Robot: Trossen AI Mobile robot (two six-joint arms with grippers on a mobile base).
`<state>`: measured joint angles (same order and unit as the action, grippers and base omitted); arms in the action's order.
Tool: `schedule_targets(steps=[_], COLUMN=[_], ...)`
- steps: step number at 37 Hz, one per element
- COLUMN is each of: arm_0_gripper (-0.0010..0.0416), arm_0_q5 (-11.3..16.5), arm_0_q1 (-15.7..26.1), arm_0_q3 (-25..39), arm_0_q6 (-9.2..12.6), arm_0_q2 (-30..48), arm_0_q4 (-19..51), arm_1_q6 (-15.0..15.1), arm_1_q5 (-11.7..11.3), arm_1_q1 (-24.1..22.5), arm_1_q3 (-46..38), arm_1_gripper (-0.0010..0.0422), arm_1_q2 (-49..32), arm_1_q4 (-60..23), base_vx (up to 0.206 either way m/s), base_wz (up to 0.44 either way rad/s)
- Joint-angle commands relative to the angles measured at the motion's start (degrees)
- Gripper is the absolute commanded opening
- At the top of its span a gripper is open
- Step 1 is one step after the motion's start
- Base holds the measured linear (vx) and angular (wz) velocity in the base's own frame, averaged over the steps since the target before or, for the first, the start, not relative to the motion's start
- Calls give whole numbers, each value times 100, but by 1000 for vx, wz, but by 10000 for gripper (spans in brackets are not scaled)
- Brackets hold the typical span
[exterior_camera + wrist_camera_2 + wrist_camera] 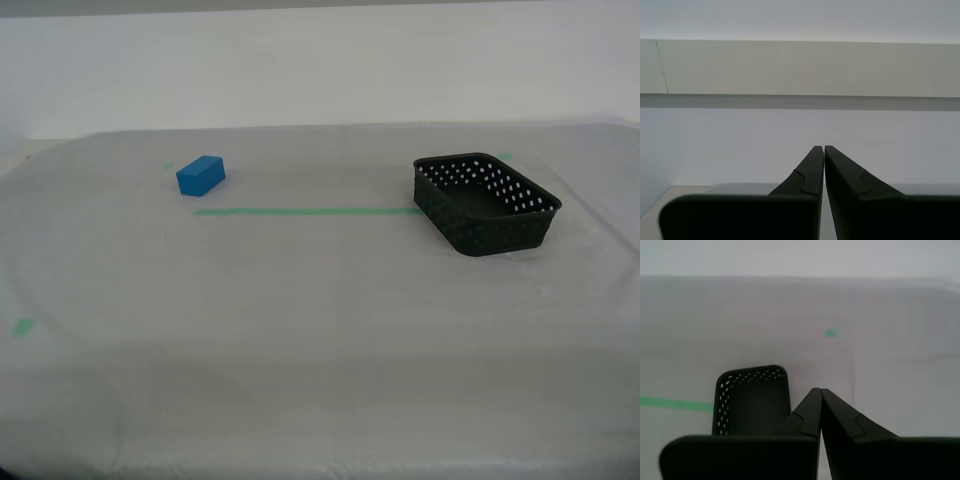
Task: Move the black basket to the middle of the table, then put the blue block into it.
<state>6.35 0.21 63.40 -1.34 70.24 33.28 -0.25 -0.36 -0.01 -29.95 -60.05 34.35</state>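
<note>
The black basket [487, 202] stands on the table [300, 300] at the exterior view's right, at the end of the green tape line [305, 211]. It looks empty. The blue block [200, 175] lies on the table at the exterior view's left, far from the basket. No arm shows in the exterior view. My first gripper [820, 390] is shut and empty, above the table, with the basket [752, 400] beside and below it. My second gripper [823, 147] is shut and empty, pointing at a pale wall.
Small green marks sit near the table's front on the exterior view's left [23, 326], behind the block [168, 166] and behind the basket [504, 156]. A white wall stands behind the table. The table's rounded edge runs along the back.
</note>
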Motion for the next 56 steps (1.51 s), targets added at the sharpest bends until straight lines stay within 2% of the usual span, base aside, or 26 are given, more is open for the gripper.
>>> schedule_targets(steps=[1,40,48,56], arm_0_gripper=[0,0,0,0], arm_0_q5=[129,199,197,195], arm_0_q1=[9,98,103,125], arm_0_q3=[219,1906,2319,2553], arm_0_q6=[-17,-33,-111,-107], arm_0_q2=[269,2524,2955,2966], arm_0_q4=[297,2350,2441,2424], arm_1_q6=[11,11,11,11], arm_1_q5=[-2,-2,-2,-2], arm_1_q1=[0,0,0,-2], arm_1_q3=[-2,-2,-2,-2], arm_1_gripper=[0,0,0,0], arm_1_q2=[2,2,2,2], arm_1_q4=[20,4,4,2], base_vx=[0,0,0,0], base_wz=[0,0,0,0])
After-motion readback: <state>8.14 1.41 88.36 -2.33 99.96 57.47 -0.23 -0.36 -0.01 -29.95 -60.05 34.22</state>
